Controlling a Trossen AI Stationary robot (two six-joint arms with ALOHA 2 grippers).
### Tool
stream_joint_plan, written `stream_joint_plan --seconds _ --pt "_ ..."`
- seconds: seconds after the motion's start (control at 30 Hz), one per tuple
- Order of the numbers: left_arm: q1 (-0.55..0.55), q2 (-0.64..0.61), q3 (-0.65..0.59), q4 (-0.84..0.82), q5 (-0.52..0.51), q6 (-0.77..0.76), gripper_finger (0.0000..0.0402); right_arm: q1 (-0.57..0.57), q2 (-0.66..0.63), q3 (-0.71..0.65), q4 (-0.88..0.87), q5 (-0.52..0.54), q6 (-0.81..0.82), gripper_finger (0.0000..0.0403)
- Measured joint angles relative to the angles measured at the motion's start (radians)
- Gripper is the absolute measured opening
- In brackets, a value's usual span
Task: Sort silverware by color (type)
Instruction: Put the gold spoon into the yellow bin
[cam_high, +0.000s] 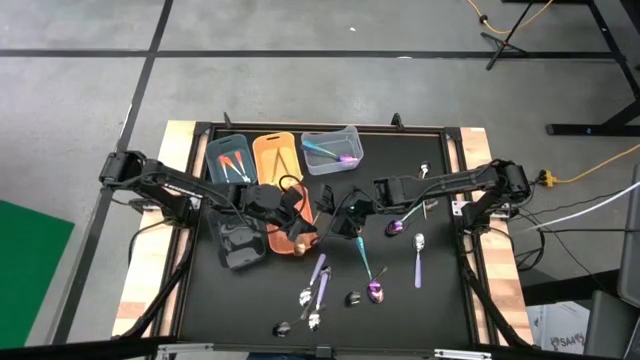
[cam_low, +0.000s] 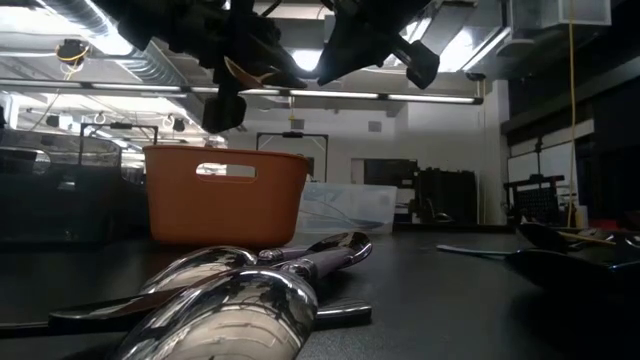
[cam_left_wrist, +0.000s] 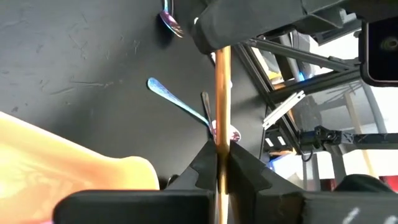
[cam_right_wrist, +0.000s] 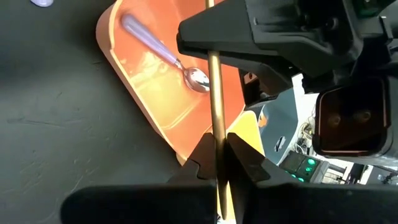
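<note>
Both wrist views showed left gripper (cam_left_wrist: 222, 163) and right gripper (cam_right_wrist: 216, 163) clamped on one gold utensil (cam_left_wrist: 223, 93), seemingly a spoon; the high view hid this.

Lit evenly from overhead ceiling strips (cam_low: 330, 96), bright w/ glare near top of low view. Foreground spoon (cam_low: 235, 300) blurred, mirror-shiny. Wrist views soft close up. Shadows faint.

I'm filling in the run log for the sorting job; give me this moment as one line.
stage: handover above table | left gripper: shut on gold utensil | right gripper: shut on same utensil | below: orange bin
</note>
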Motion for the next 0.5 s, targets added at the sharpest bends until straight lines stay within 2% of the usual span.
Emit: stream_joint_plan --seconds 0.33,0.5 --pt "0.0 0.0 0.0 -0.001 -0.001 -0.011 0.0009 0.0 0.0 0.0 0.001 -0.001 0.002 0.0008" --pt "0.0 0.0 0.0 0.002 -0.017 -0.008 0.0008 -0.001 0.001 0.0 0.009 -0.001 0.043 0.0044"
